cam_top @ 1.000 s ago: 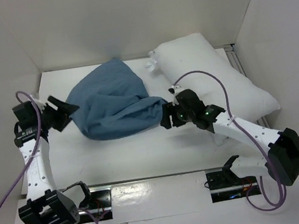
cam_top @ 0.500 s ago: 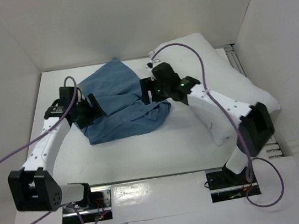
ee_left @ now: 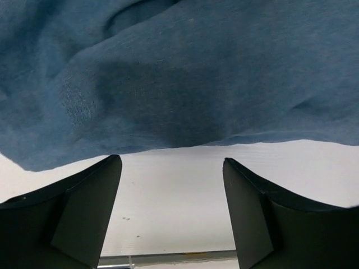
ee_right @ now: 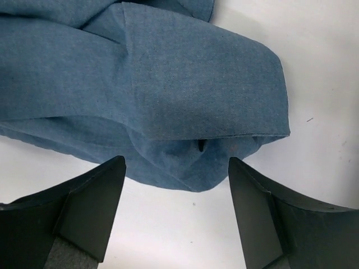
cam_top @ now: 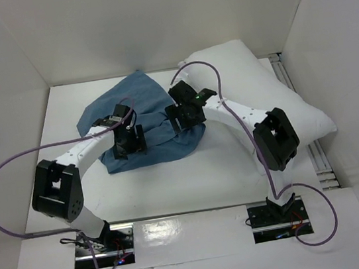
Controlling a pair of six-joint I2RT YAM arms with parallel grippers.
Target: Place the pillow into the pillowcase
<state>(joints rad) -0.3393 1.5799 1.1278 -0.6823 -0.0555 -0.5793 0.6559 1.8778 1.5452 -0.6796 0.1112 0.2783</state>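
Observation:
The dusty-blue pillowcase (cam_top: 145, 102) lies crumpled in the middle of the table. The white pillow (cam_top: 263, 89) lies beside it at the back right, partly under the right arm. My left gripper (cam_top: 128, 143) hovers over the pillowcase's near left part, open. In the left wrist view the pillowcase (ee_left: 185, 73) fills the top half, and bare table shows between the left gripper's (ee_left: 171, 161) fingers. My right gripper (cam_top: 183, 116) hovers open over the pillowcase's right end. The right wrist view shows a hemmed fold of the pillowcase (ee_right: 190, 84) just ahead of the right gripper (ee_right: 176, 161), with nothing held.
White walls close in the table on the left, back and right. A metal rail (cam_top: 290, 82) runs along the right side behind the pillow. Purple cables (cam_top: 10, 165) loop off both arms. The table's near edge strip (ee_left: 168, 256) shows in the left wrist view.
Both arms have swung inward from the sides to hang over the pillowcase. The pillowcase's near right tip has bunched up. Both grippers stay open.

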